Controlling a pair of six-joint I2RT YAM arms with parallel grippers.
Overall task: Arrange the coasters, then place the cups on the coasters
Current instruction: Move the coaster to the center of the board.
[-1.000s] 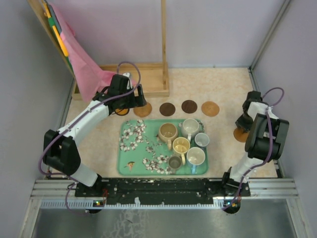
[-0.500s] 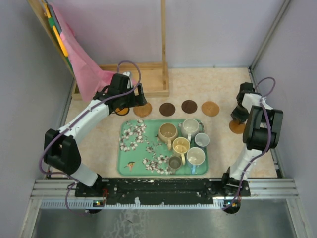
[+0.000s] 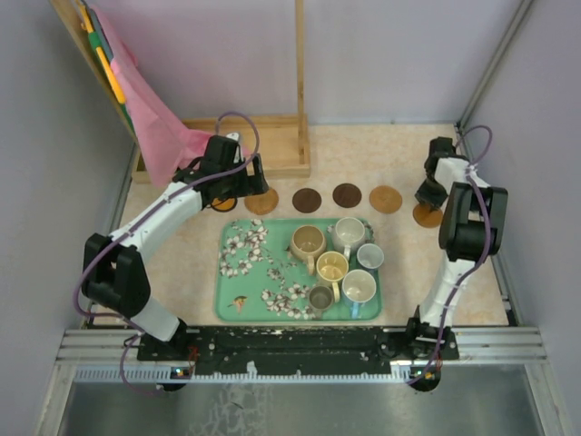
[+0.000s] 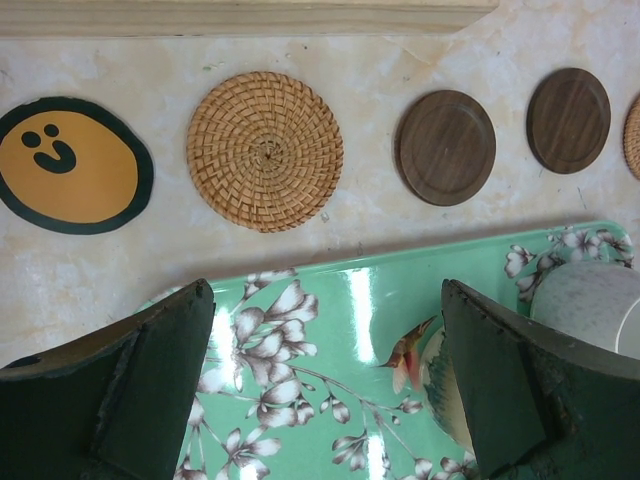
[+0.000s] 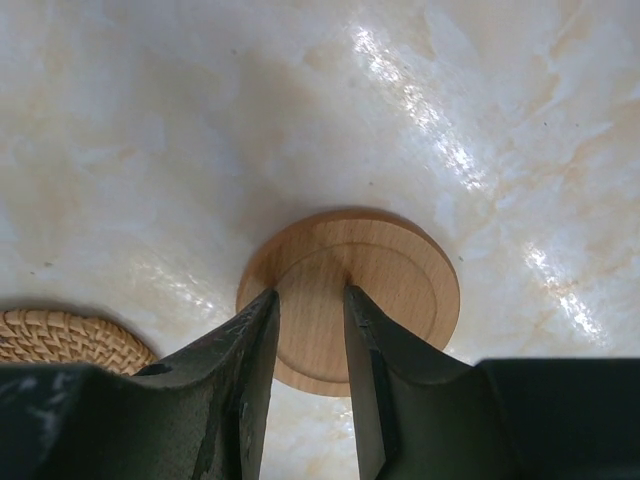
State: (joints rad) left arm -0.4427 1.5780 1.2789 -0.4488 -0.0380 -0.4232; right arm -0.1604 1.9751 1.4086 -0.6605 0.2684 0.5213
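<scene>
The piece that matters is the light wooden coaster [image 5: 400, 290], lying flat on the desk [image 3: 408, 272] at the far right. It sits right of the row of coasters and slightly nearer than it. The end of that row is a woven coaster [image 3: 386, 199], close by on its left but not touching. A round disc has no long axis to line up, so I judge the coming move turns only on that small offset, left and a little farther away.

My right hand [image 5: 310, 295] points down onto it. Its fingers are a narrow gap apart, with their tips over the middle of the disc's face. I cannot tell whether they actually hold it or only bear on it. The right arm is stretched far out along the right edge, clearly the nearer one.

My left hand [image 4: 327, 295] is spread wide and holds nothing. It hangs just beyond the far left corner of the green floral tray [image 4: 380, 300], with that arm bent. The cups [image 3: 331, 263] stand in the tray, none yet on a coaster.
</scene>
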